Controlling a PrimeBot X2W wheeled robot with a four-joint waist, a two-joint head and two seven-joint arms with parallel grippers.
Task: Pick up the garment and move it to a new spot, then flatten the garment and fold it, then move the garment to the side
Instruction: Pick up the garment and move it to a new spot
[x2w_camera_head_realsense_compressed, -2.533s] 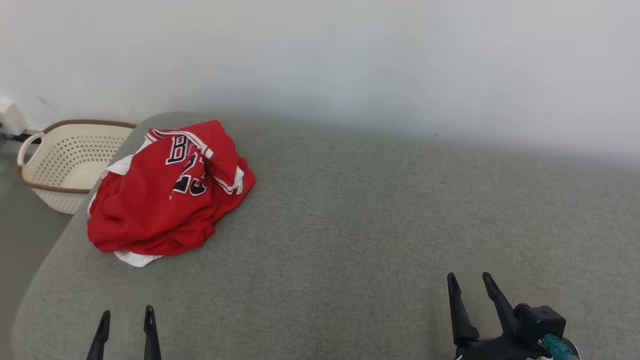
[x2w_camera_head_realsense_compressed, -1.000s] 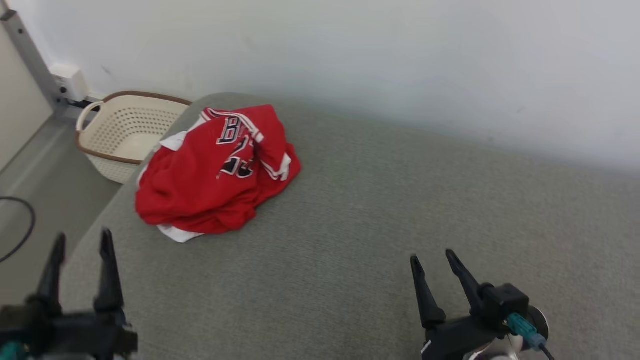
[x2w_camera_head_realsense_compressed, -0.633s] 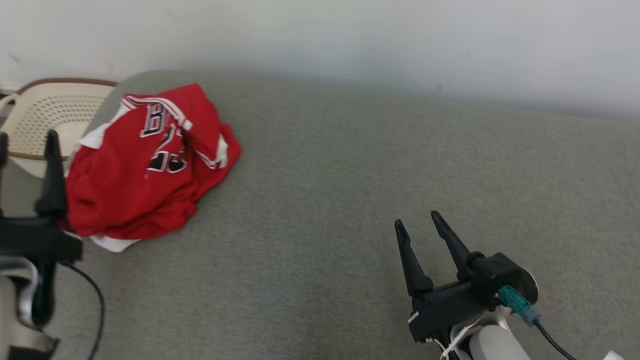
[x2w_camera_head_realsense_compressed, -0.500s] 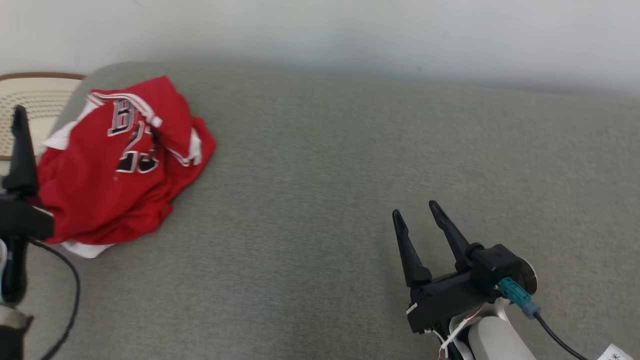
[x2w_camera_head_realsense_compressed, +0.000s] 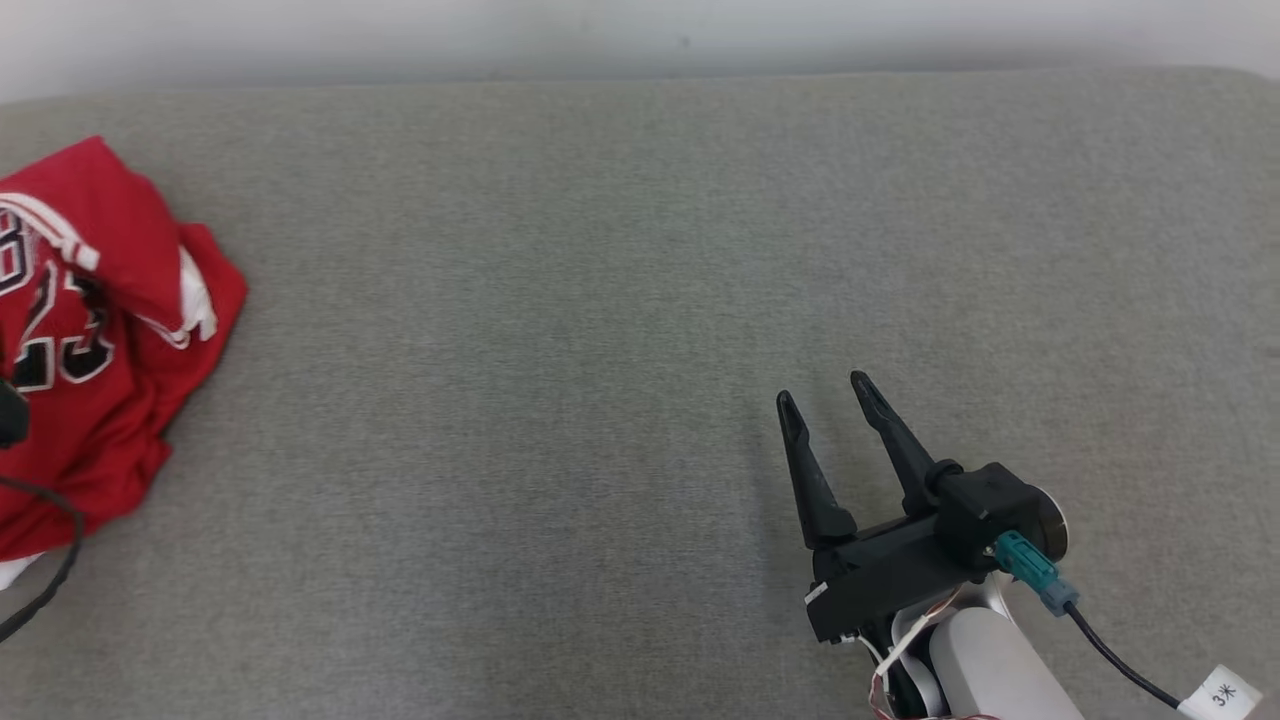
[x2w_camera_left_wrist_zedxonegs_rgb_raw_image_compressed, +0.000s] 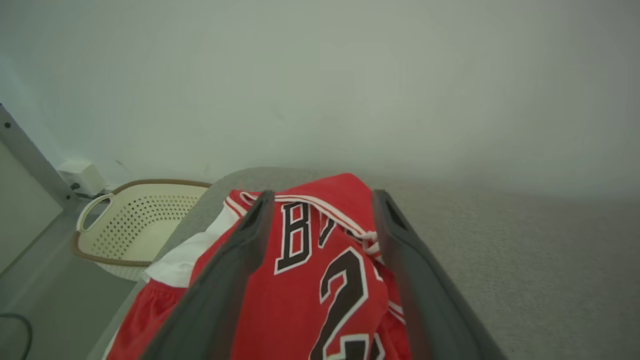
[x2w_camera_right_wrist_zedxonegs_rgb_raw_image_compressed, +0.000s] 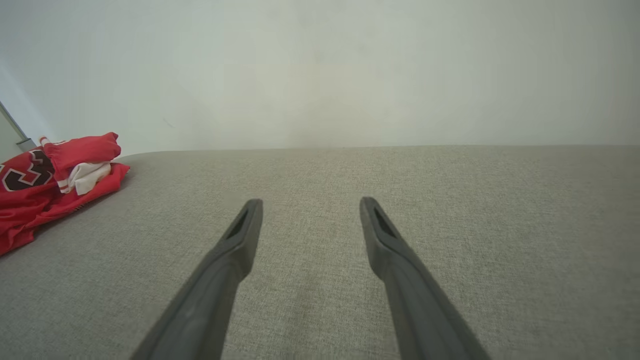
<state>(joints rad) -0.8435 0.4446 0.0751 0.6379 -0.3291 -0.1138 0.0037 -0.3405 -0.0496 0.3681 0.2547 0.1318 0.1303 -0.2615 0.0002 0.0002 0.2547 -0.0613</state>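
At the far left of the left wrist view, a cream perforated plastic basket (x2w_camera_left_wrist_zedxonegs_rgb_raw_image_compressed: 135, 225) with a brown rim stands on the grey floor (x2w_camera_left_wrist_zedxonegs_rgb_raw_image_compressed: 60, 310), beside the rounded corner of the grey fabric-covered desk (x2w_camera_left_wrist_zedxonegs_rgb_raw_image_compressed: 525, 260). A small white box (x2w_camera_left_wrist_zedxonegs_rgb_raw_image_compressed: 82, 174) sits against the pale wall (x2w_camera_left_wrist_zedxonegs_rgb_raw_image_compressed: 320, 75) behind it. Just right of the basket, on that end of the desk, lies the crumpled red basketball jersey (x2w_camera_left_wrist_zedxonegs_rgb_raw_image_compressed: 310, 285), with white trim and black letters and numerals edged in white. A white layer pokes out at its left side. The left claw (x2w_camera_left_wrist_zedxonegs_rgb_raw_image_compressed: 322, 197) hangs over the jersey with its two dark fingers spread wide, framing the lettering. Nothing is pinched between them, and I cannot tell whether they touch the cloth. In the head view the jersey is cut off by the picture's left edge, and a thin black cable (x2w_camera_head_realsense_compressed: 45, 570) curves in front of it. From there the grey weave of the desk runs on to the wall. Right of centre, well apart from the jersey, the right claw (x2w_camera_head_realsense_compressed: 820, 388) hovers low over the desk. Its fingers point away from the robot and stand wide apart, with nothing in them. Behind the fingers a teal plug (x2w_camera_head_realsense_compressed: 1025, 575) sits on the black claw body. A black lead runs from it to a white paper tag (x2w_camera_head_realsense_compressed: 1220, 692) in the lower right corner.
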